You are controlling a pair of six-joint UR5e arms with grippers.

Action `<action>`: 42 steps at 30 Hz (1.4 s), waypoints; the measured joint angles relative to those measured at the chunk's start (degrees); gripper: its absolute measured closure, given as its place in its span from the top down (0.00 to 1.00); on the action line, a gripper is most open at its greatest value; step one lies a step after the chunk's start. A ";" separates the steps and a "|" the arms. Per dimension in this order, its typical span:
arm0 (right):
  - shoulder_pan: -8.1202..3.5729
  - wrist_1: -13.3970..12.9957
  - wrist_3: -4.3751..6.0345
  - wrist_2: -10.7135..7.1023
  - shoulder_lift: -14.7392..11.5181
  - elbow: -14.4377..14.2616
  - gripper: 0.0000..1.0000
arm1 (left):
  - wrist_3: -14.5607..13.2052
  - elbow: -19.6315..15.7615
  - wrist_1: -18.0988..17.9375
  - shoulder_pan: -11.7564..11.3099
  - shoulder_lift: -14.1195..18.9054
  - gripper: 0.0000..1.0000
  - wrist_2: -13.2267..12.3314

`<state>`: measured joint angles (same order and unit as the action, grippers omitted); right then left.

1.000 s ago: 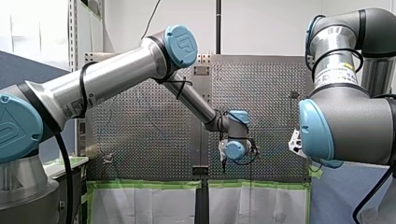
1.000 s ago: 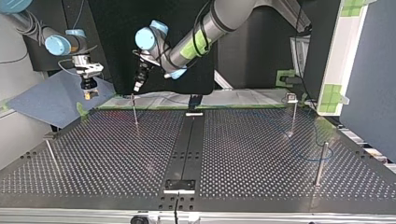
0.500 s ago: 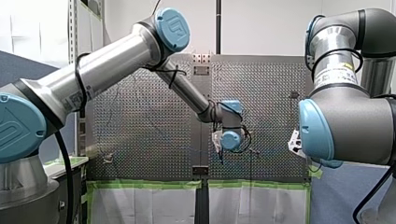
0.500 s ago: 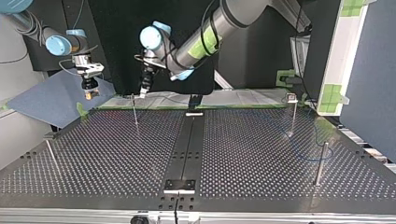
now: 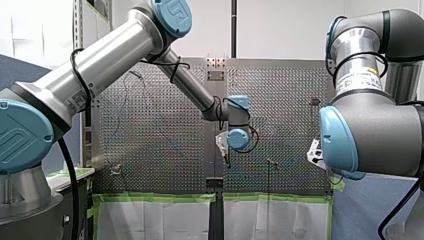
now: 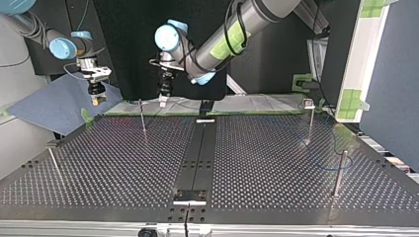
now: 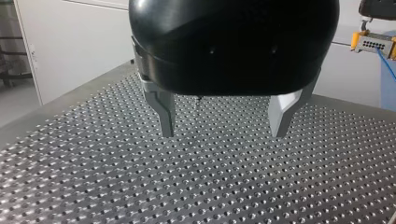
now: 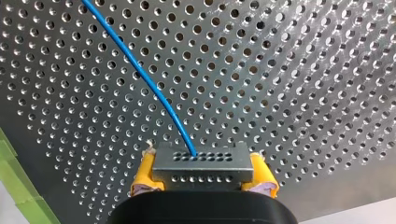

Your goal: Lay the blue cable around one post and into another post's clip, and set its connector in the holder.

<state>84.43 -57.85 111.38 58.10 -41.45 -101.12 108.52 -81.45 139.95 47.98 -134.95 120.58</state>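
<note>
Front view: my left arm comes in over the middle of the bench (image 5: 150,150), and the left tool (image 5: 227,161) hangs from it, pointing down. Its spread cannot be told here. A thin post (image 5: 270,161) stands just beside it. My right arm (image 5: 370,130) fills the view's right side and covers that part of the bench. Green tape (image 5: 160,197) edges the near side.

Top view: the left tool hangs over the far edge, near the thin post but apart from it. The right tool (image 6: 97,98) hangs at the view's left, past the bench corner and over a blue-grey sheet (image 6: 49,108). This view shows the blue cable (image 6: 322,168) lying on the bench at the view's right. It curves at the foot of a stout post (image 6: 339,173); whether it goes around the post I cannot tell. A clip-topped post (image 6: 310,121) stands behind. A black strip (image 6: 197,153) runs down the middle.

Left wrist view: the left tool's metal fingers (image 7: 164,112) stand wide apart over bare holes, with nothing between them. Ahead and to one side, the connector (image 7: 371,43) hangs with the blue cable dropping from it.

Right wrist view: yellow pads (image 8: 144,172) clamp the grey connector. The cable leaves the connector's face and runs away across the bench.
</note>
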 joint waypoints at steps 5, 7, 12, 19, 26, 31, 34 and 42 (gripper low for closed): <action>0.14 -0.06 -0.01 0.00 0.00 0.00 0.00 | 0.00 -2.38 0.21 -0.23 2.38 1.00 0.15; 0.19 -0.07 -0.04 -0.01 0.00 0.00 0.00 | -0.01 -3.52 0.22 -0.33 3.52 1.00 0.19; 0.36 -0.19 -0.06 -0.01 0.00 0.00 0.00 | -0.03 -5.93 0.09 -0.71 5.94 1.00 0.21; 0.53 -0.25 -0.09 0.00 0.00 -0.01 0.00 | 0.01 -9.44 -0.25 -1.42 9.45 1.00 0.20; 0.70 -0.24 -0.09 0.00 0.00 -0.01 0.00 | -0.13 -12.69 -0.28 -2.14 12.69 1.00 0.06; 0.86 -0.27 -0.09 0.00 0.00 0.00 0.00 | -0.09 -15.60 -0.51 -2.62 15.62 1.00 0.04; 0.98 -0.34 -0.07 0.00 0.00 -0.01 0.00 | -0.03 -17.24 -0.73 -2.82 17.26 1.00 -0.01; 1.19 -0.58 -0.01 -0.01 0.00 -0.01 0.00 | -0.08 -20.93 -1.23 -3.33 20.95 1.00 -0.25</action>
<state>85.62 -58.42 111.37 58.10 -41.45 -101.13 108.45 -102.38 138.73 44.65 -114.00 120.33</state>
